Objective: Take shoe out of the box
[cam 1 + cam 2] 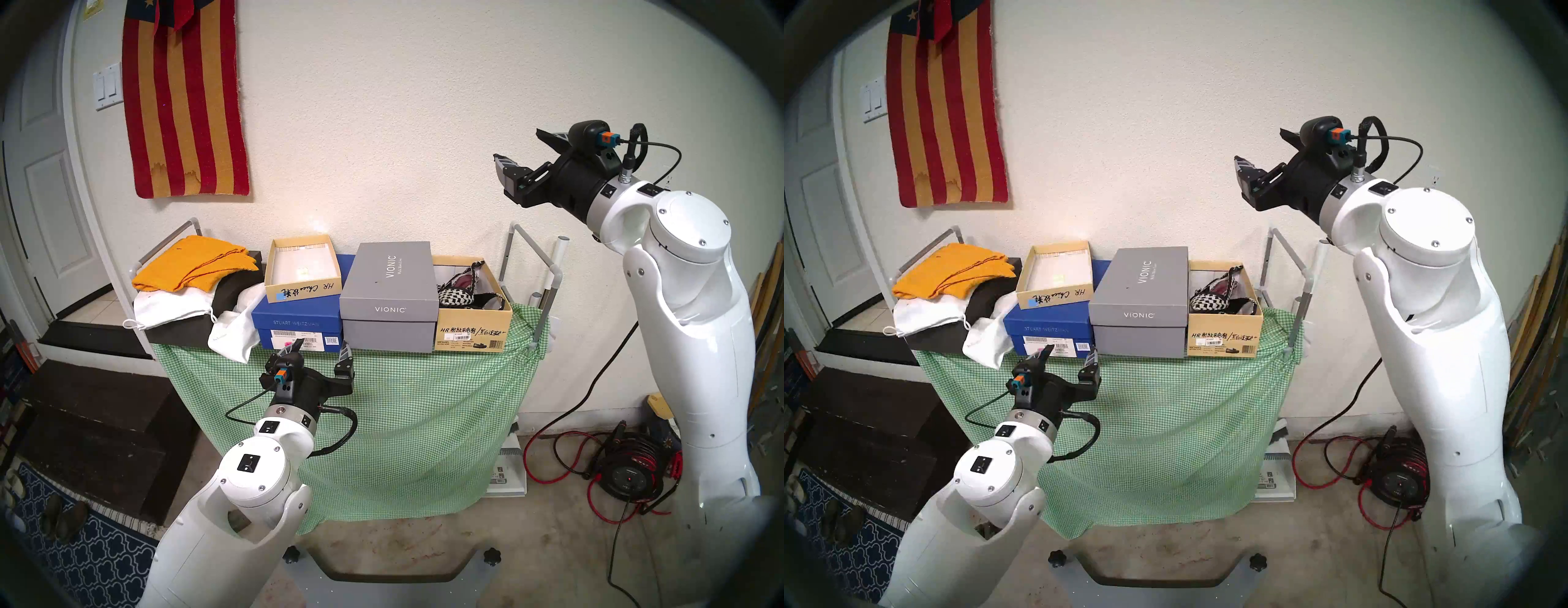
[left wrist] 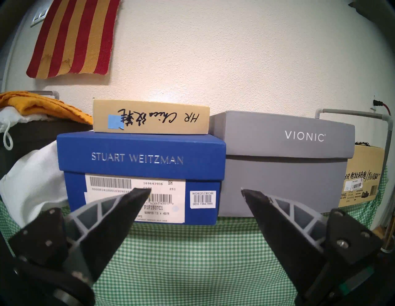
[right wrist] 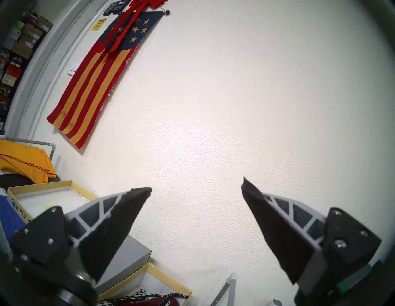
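Note:
The box (image 1: 471, 335) is tan cardboard with black "HR" writing and a barcode label, open-topped, at the table's right end. It also shows as the box (image 1: 1225, 339), the box (image 2: 363, 183) and the box (image 3: 171, 284). A black-and-white checkered shoe (image 1: 456, 295) with dark straps lies inside, also seen as the shoe (image 1: 1206, 302) and the shoe (image 3: 136, 297). My right gripper (image 1: 517, 146) (image 3: 196, 185) is open and empty, high above the box, facing the wall. My left gripper (image 1: 321, 350) (image 2: 193, 190) is open and empty, low at the table's front edge, facing the blue and grey boxes.
A closed grey VIONIC box (image 1: 388, 293) stands against the tan box's left side. Left of it a shallow tan box (image 1: 303, 267) sits on a blue box (image 1: 297, 327). An orange cloth (image 1: 195, 263) and white bags lie far left. Grey rail posts (image 1: 530, 263) flank the table's right end.

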`<state>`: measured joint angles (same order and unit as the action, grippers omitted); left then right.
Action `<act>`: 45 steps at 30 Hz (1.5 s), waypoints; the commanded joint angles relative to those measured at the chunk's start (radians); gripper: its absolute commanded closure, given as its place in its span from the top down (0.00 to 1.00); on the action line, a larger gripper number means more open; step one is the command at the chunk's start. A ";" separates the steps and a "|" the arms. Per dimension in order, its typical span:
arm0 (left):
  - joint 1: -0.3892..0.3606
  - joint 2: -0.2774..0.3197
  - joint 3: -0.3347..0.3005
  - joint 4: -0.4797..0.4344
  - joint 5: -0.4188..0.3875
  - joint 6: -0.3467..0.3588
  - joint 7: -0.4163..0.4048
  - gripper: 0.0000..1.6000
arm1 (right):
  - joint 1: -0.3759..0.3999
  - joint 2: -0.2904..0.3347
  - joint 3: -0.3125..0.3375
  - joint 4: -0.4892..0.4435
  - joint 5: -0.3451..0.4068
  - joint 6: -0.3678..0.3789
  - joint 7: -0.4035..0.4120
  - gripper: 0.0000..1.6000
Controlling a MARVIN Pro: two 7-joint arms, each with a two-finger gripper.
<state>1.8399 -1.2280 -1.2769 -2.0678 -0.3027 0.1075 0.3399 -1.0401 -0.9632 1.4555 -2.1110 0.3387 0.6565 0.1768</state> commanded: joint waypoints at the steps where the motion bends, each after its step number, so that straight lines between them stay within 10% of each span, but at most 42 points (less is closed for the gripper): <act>1: 0.000 0.000 -0.001 0.000 0.000 0.000 0.000 1.00 | 0.110 -0.041 -0.050 0.077 0.020 0.081 0.016 1.00; 14: 0.000 0.000 -0.001 0.000 0.000 0.000 0.000 1.00 | 0.271 -0.110 -0.153 0.254 0.034 0.299 0.040 1.00; 45: 0.000 0.000 -0.001 -0.001 0.000 0.000 0.000 1.00 | 0.483 -0.151 -0.398 0.729 0.065 0.303 0.068 1.00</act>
<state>1.8399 -1.2283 -1.2768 -2.0678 -0.3026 0.1074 0.3399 -0.6097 -1.1365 1.0800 -1.4286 0.3916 0.9616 0.2342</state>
